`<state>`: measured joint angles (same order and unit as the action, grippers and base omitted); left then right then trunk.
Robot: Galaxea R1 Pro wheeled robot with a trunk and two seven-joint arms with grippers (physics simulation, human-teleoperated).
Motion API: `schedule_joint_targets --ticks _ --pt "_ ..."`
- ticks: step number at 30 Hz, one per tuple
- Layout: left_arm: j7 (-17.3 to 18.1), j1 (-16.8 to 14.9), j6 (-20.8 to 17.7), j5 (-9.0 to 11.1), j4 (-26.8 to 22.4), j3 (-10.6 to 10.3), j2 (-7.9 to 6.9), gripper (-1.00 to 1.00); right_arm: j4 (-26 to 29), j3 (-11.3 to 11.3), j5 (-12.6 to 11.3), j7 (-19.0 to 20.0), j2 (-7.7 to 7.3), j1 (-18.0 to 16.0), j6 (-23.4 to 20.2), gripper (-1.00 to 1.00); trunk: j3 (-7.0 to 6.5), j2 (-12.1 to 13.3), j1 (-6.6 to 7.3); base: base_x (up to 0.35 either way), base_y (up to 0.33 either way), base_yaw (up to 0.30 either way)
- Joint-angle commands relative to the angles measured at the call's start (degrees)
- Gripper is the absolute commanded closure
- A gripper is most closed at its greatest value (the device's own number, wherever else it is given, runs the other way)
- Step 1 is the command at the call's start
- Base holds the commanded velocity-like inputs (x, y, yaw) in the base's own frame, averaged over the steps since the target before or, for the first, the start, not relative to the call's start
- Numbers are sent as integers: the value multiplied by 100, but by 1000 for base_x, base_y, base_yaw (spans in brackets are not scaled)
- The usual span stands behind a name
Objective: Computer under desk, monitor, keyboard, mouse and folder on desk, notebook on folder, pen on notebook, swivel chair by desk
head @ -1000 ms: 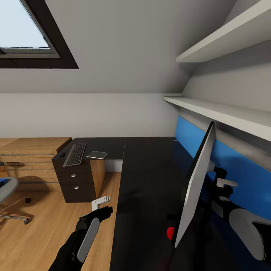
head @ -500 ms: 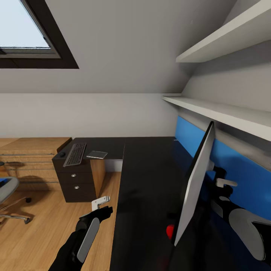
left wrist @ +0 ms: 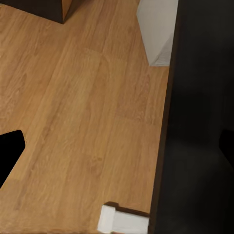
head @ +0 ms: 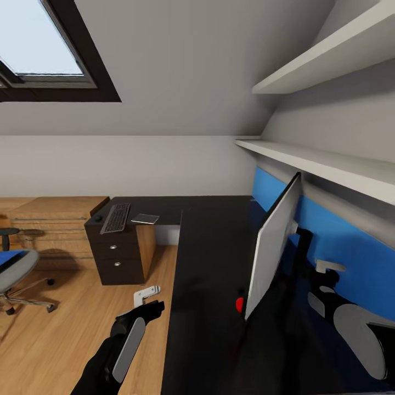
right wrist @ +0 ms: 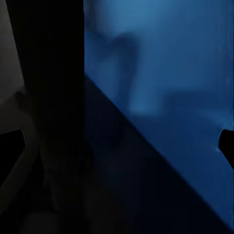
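— Ahead of my left fingers (head: 147, 295), far along the desk (head: 214, 258), lies the keyboard (head: 116, 218), its long axis pointing away.
— Their spread?
— Can't tell; right fingers (head: 328, 267) neither, behind the monitor (head: 272, 247).

Blk arms (head: 118, 345) w/ grey panels

Count, head view: 1 large black L-shaped desk (head: 211, 247); 1 wide flat monitor (head: 271, 247), seen edge-on; 1 slim silver-grey keyboard (head: 116, 218); 1 small dark rounded mouse (head: 99, 218); 1 thin rect. notebook (head: 145, 219); 1 grey swivel chair (head: 16, 271); 2 white wall shelves (head: 323, 159); 1 skylight window (head: 46, 52); 2 drawer fronts (head: 114, 255) w/ round knobs.
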<state>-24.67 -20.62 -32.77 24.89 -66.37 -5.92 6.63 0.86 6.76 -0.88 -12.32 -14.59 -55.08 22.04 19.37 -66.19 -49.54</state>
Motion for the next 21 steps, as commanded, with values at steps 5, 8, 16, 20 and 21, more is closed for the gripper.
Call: schedule_joint_targets --ticks 5,8,16,20,21 --pt "-56 -4 -11 60 -7 -7 -2 -100 -7 31 -9 15 0 -3 36 -100 7 -5 3 -334 0 0" --pt "-58 -4 -11 60 -7 -6 -3 -100 -5 31 -14 38 0 -6 61 -100 7 -5 3 -334 0 0" --pt "-65 -4 -14 67 -7 -6 -14 -100 51 26 -37 220 4 -11 138 -100 7 -5 3 -334 0 0" --pt "-81 -4 -14 65 0 -6 -14 -100 61 20 -58 250 43 -11 -10 -100 7 -5 3 -324 0 0" --pt "-87 -4 -14 64 4 -6 -14 -100 85 29 -62 254 125 -11 -153 -100 7 -5 3 -277 0 0"
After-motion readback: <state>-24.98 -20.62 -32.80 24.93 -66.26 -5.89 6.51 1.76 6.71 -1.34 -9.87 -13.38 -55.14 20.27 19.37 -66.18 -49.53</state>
